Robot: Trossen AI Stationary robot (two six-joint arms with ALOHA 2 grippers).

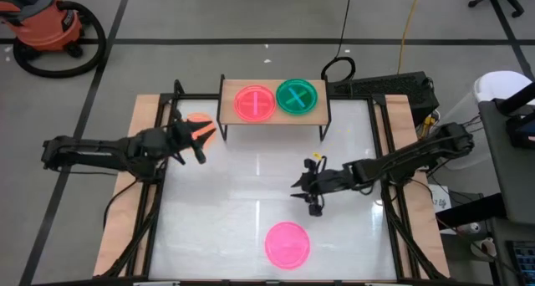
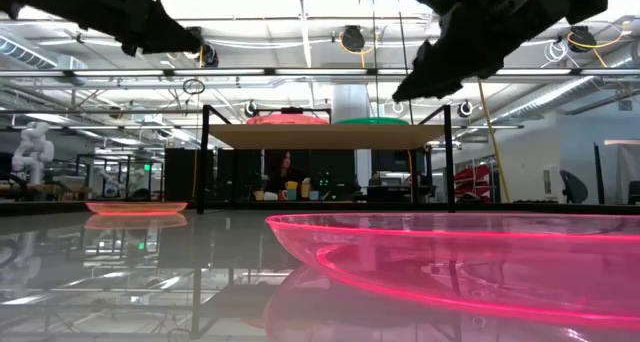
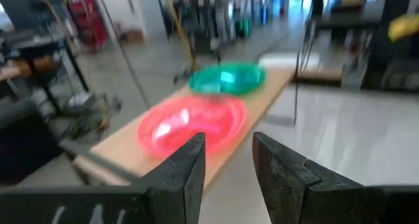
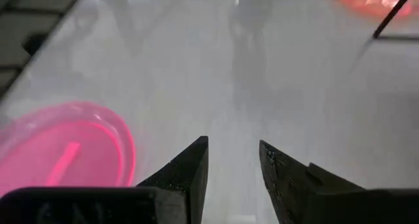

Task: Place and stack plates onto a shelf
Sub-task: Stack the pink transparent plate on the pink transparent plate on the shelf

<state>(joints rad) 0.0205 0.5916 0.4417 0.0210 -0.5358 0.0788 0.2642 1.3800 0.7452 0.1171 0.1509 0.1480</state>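
Note:
The light-wood shelf (image 1: 272, 119) stands at the table's far edge and carries a red-pink plate (image 1: 255, 102) and a green plate (image 1: 298, 96) side by side. An orange plate (image 1: 199, 123) lies flat on the table left of the shelf. A pink plate (image 1: 287, 243) lies flat near the near edge. My left gripper (image 1: 203, 137) hovers open and empty above the orange plate's near rim; its wrist view looks toward the shelf's two plates (image 3: 193, 122). My right gripper (image 1: 303, 188) hangs open and empty over the table's middle right, with the pink plate (image 4: 62, 152) off to its left.
Wooden side rails (image 1: 125, 194) run along the white tabletop's left and right edges. Bare table lies between the two grippers and in front of the shelf. A shop vacuum (image 1: 50, 27) and cables sit on the floor beyond. A person (image 2: 285, 172) sits far behind the shelf.

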